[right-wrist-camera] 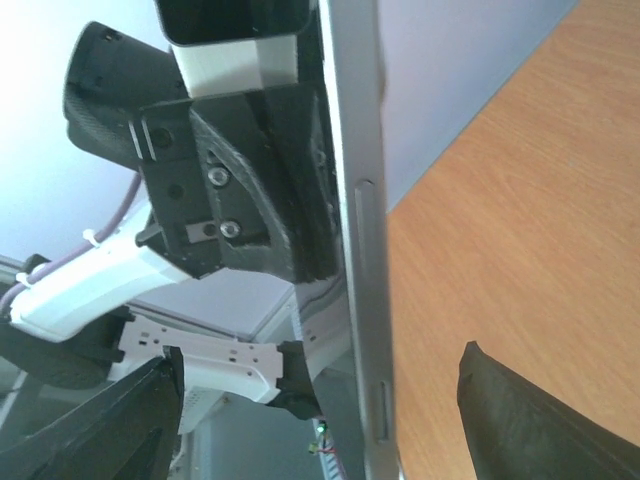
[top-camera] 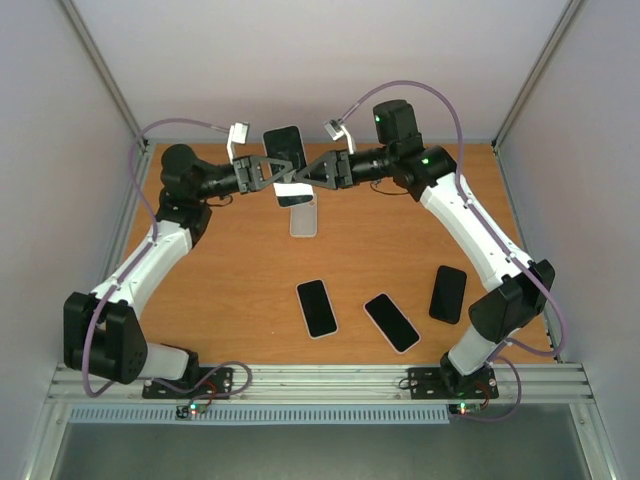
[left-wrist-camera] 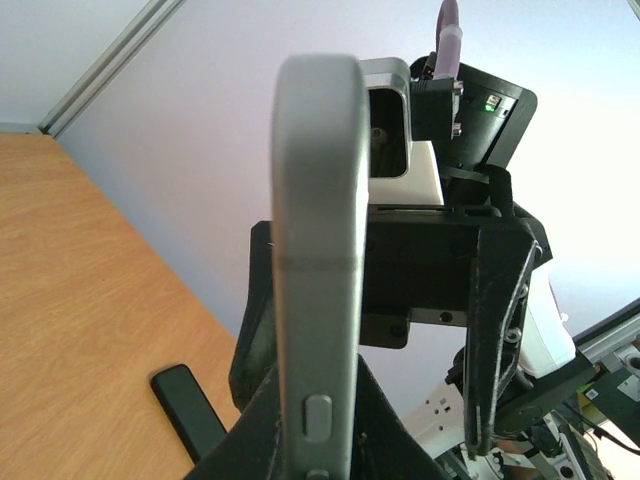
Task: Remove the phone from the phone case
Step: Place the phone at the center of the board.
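The cased phone (top-camera: pixel 284 147) is held up above the back of the table, its black screen tilted up towards the front. Its grey edge (left-wrist-camera: pixel 318 250) with side buttons runs upright through the left wrist view. My left gripper (top-camera: pixel 281 178) (left-wrist-camera: pixel 318 440) is shut on this edge from both sides. My right gripper (top-camera: pixel 306 175) (right-wrist-camera: pixel 320 410) faces it from the right with jaws wide open. The grey edge (right-wrist-camera: pixel 362 250) stands between the open right fingers (right-wrist-camera: pixel 530 420) and touches neither. A silver-grey slab (top-camera: pixel 303 217) shows below the grippers; I cannot tell whether it hangs or lies on the table.
Three dark phones lie flat on the wooden table near the front: one in the middle (top-camera: pixel 316 308), one to its right (top-camera: pixel 391 322) and one further right (top-camera: pixel 448 294). One dark phone (left-wrist-camera: pixel 188 410) shows in the left wrist view. Grey walls enclose the table.
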Robot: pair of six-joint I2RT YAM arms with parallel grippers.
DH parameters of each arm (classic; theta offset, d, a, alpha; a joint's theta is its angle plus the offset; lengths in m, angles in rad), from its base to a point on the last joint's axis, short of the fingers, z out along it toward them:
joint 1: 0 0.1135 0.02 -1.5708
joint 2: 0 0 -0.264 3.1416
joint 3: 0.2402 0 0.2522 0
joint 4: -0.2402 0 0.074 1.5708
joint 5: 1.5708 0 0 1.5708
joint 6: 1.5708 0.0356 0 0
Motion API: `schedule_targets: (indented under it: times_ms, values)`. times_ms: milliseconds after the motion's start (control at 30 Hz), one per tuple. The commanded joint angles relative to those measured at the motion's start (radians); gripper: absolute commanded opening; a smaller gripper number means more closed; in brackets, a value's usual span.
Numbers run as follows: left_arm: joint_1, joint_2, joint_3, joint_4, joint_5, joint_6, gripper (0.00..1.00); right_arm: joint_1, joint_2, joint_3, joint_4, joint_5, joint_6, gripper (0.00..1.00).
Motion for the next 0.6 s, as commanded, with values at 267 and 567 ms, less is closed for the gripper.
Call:
schedule_targets:
  times_ms: [267,567]
  values:
    - [-0.015,-0.018,0.004,0.103,-0.026,-0.003,0.00,0.004,-0.002,-0.035,0.096,-0.085,0.095,0.66]
    - [-0.020,0.001,-0.002,0.168,-0.025,-0.051,0.00,0.003,-0.020,-0.042,0.093,-0.096,0.084,0.54]
